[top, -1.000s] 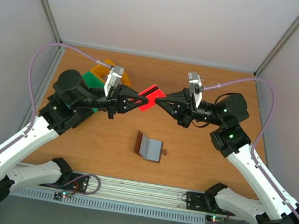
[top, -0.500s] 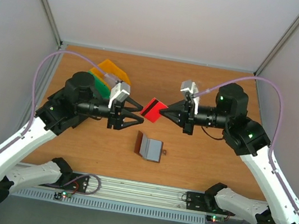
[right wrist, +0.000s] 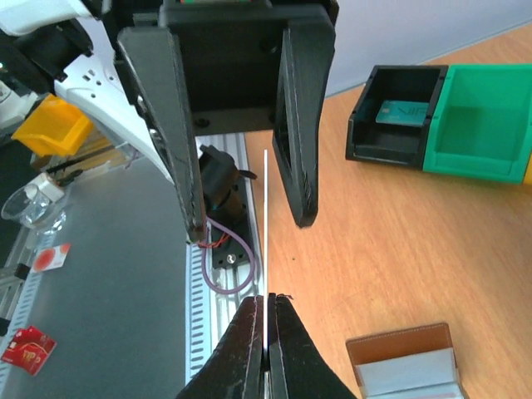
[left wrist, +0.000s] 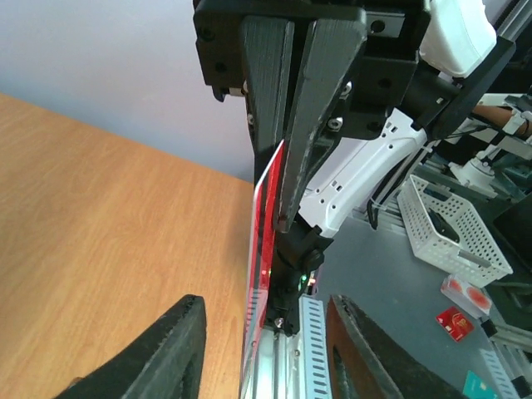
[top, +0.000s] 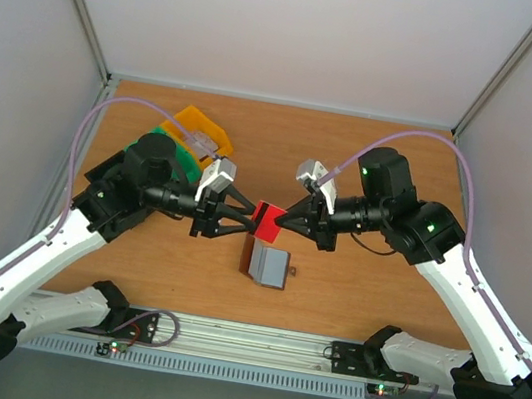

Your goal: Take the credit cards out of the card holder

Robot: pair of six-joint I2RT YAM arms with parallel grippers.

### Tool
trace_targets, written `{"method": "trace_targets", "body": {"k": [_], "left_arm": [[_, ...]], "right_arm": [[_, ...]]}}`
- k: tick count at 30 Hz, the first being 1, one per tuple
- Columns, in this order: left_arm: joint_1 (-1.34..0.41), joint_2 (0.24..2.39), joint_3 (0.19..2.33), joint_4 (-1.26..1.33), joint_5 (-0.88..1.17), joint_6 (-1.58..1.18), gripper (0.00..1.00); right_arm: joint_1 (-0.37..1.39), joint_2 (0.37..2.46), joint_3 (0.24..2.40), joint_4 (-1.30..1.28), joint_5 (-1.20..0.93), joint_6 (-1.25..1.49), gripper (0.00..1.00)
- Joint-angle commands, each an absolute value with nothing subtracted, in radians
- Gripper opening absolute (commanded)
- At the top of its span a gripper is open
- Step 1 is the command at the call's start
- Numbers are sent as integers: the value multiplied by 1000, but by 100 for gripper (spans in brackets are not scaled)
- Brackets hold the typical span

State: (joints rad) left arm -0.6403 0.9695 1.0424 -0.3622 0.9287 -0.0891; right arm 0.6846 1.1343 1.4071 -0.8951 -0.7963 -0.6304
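One red credit card (top: 267, 222) hangs in the air above the table's middle, with my right gripper (top: 282, 221) shut on its right edge. My left gripper (top: 251, 221) is open, and its fingers straddle the card's left end without pinching it. The left wrist view shows the credit card (left wrist: 264, 241) edge-on between my two spread fingers (left wrist: 162, 349); the left gripper (left wrist: 266, 303) is open. In the right wrist view my right gripper (right wrist: 266, 303) clamps the thin credit card (right wrist: 266, 224). The card holder (top: 266, 262) lies open on the table just below the card, pale grey inside up; the same card holder (right wrist: 407, 366) shows in the right wrist view.
A yellow bin (top: 202, 127) and a green bin (top: 168, 149) stand at the back left, behind my left arm. In the right wrist view a black bin (right wrist: 399, 116) with a card in it sits next to the green bin (right wrist: 478, 125). A metal rail (top: 243, 343) runs along the near edge.
My left gripper let go of the card and opened. My right gripper carried the card toward the near edge, and the left fingers now straddle it again.
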Motion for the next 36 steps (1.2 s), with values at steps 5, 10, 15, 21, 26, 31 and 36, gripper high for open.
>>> {"method": "trace_targets", "body": {"k": [5,10,15,21,26,31,36], "left_arm": [[-667,980,1015,-198,924,-167,20],[-687,973,996,-188,961,-198,0],[-691,971,1021,-276,909,-154,0],[-668,989,1103,-574,626,-29,0],[-654,1093,1251,-900,36,351,0],[-568,1298,1328,-1034,-377,575,0],[-436,1446,1367,-937,-484,726,0]], "right_arm": [[713,1134,1427,-835,-812,-630,1],[713,1126,1419,-830,-794,-629,1],[713,1118,1401,-815,-751,-626,1],[711,1062,1314,-724,-475,-563,85],[704,1001,1245,-688,-289,-528,99],[698,998,1223,-691,-243,-517,98],[698,996,1201,-695,-235,-516,99]]}}
